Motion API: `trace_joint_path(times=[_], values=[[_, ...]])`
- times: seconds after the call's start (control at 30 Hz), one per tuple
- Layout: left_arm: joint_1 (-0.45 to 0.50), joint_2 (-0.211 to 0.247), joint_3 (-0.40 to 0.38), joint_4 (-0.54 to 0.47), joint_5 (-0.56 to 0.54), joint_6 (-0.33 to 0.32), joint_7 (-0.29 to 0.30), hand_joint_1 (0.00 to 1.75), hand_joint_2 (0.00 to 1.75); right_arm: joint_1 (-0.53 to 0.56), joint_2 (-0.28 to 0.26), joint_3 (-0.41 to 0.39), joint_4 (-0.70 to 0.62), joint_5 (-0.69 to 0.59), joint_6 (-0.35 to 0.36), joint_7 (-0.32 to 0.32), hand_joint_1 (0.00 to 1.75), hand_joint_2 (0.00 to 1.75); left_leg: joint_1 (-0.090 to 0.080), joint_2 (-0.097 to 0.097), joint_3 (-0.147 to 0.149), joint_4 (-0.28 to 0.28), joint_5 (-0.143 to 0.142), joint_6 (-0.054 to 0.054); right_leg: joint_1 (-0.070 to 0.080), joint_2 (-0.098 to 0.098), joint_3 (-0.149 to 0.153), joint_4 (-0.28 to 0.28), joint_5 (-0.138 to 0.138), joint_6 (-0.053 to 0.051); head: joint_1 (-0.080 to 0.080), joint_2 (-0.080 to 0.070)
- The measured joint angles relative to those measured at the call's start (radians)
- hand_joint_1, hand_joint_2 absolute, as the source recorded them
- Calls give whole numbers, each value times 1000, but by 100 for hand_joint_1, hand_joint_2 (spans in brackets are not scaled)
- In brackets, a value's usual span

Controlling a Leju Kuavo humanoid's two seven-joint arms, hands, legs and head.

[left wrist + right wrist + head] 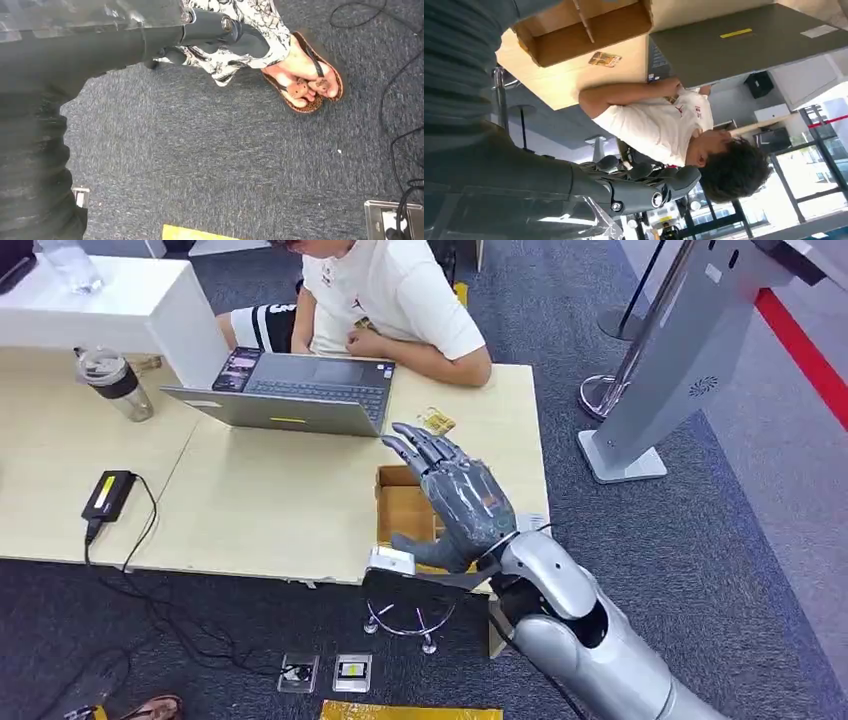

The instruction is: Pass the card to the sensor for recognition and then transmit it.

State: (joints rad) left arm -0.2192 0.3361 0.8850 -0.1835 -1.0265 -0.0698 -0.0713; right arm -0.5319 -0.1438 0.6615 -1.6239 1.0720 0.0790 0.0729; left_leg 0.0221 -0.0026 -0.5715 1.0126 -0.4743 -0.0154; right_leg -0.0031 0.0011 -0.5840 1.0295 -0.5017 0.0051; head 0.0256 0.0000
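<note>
1. Overhead first, in the head view: the right hand (455,502) hovers palm-down over a cardboard box (398,510) at the near edge of the table (250,500). Its fingers are stretched out and apart, and it holds nothing. The card (437,422) lies flat on the table just beyond the fingertips, near the corner of a laptop (300,390) at which a person (390,290) sits. The flat, raised hand looks like an approach, so I judge the pickup has not begun. The card sits slightly askew to the table edge. Its long axis seems to run roughly along the laptop's front, though it is too small to be sure. A small white device (392,560) is mounted on the right wrist beside the thumb. Whether it is the sensor, I cannot tell.

2. Left wrist view: the left hand (210,30) hangs over grey carpet (225,160), near a foot in a sandal (305,75). I cannot tell how its fingers are set, but the arm looks parked out of the way.

3. Right wrist view: the right hand's fingers (644,187) reach forward with nothing between them. The card (605,59) lies flat beside the box (584,30), well apart from the fingers.
</note>
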Motion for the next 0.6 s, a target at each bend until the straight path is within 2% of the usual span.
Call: trace_joint_path(times=[0.13, 0.37, 0.6], values=[[0, 0, 0, -5, 10, 4, 14, 0, 175, 27, -10, 10, 0, -7, -33, 11, 0, 175, 0, 0, 0, 0, 0, 0, 0, 0, 0, 0, 0, 0, 0, 0], [4, 4, 0, -8, 25, 16, 45, 0, 175, 66, -11, 23, 88, -26, -197, 8, 0, 175, 0, 0, -1, 0, 0, 0, 0, -1, 0, 0, 0, 0, -1, 0], [9, 11, 0, -11, 28, 22, 69, 0, 175, 76, -2, 33, 190, -5, -221, 16, 0, 175, 0, -1, -1, 0, 0, 0, 0, -1, 0, 0, 0, 0, 0, 0]])
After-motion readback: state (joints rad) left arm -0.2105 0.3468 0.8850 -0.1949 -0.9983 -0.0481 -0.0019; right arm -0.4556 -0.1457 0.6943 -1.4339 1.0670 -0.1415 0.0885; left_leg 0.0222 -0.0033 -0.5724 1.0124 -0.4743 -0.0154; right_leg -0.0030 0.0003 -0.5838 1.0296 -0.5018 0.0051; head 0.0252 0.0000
